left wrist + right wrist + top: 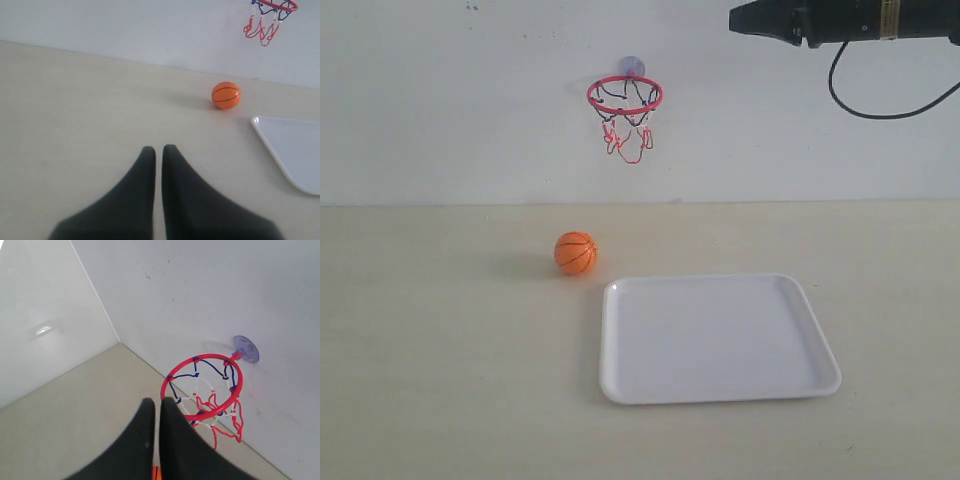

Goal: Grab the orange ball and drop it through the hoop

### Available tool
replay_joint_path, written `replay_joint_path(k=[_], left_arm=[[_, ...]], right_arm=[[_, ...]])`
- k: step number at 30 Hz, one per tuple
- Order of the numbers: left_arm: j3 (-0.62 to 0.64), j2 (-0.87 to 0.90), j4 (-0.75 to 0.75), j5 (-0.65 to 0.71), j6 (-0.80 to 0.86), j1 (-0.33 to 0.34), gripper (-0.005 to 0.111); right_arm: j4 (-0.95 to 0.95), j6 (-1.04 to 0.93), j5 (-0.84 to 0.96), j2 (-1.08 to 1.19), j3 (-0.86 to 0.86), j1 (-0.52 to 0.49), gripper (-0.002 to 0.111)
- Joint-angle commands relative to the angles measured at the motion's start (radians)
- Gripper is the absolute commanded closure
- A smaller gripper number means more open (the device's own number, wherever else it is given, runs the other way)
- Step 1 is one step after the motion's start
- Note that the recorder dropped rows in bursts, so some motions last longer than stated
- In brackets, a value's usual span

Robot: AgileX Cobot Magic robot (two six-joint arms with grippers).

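The orange ball rests on the tabletop, below and a little left of the hoop, whose red ring hangs on the back wall by a bluish suction cup. My right gripper is held high at the upper right, level with or above the ring and apart from it. Its wrist view shows the right gripper shut and empty beside the hoop, with a sliver of the ball showing far below. My left gripper is shut over bare table, well short of the ball. It is outside the exterior view.
A white rectangular tray lies on the table to the right of the ball and nearer the front, also seen as the tray in the left wrist view. A black cable loops down from the right arm.
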Motion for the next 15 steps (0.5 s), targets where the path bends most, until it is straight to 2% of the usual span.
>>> replay_joint_path(k=[1, 6, 11, 15], left_arm=[[0.004, -0.002, -0.006, -0.001, 0.005, -0.002, 0.103], [0.004, -0.002, -0.006, -0.001, 0.005, -0.002, 0.103], [0.004, -0.002, -0.006, -0.001, 0.005, -0.002, 0.103], [0.004, -0.002, -0.006, -0.001, 0.005, -0.002, 0.103]], right_arm=[[0.006, 0.001, -0.029, -0.037, 0.005, -0.04, 0.109], [0.006, 0.001, -0.029, -0.174, 0.151, -0.079, 0.109], [0.006, -0.011, -0.029, -0.39, 0.464, -0.149, 0.109], [0.006, -0.135, -0.029, -0.557, 0.764, -0.218, 0.109]])
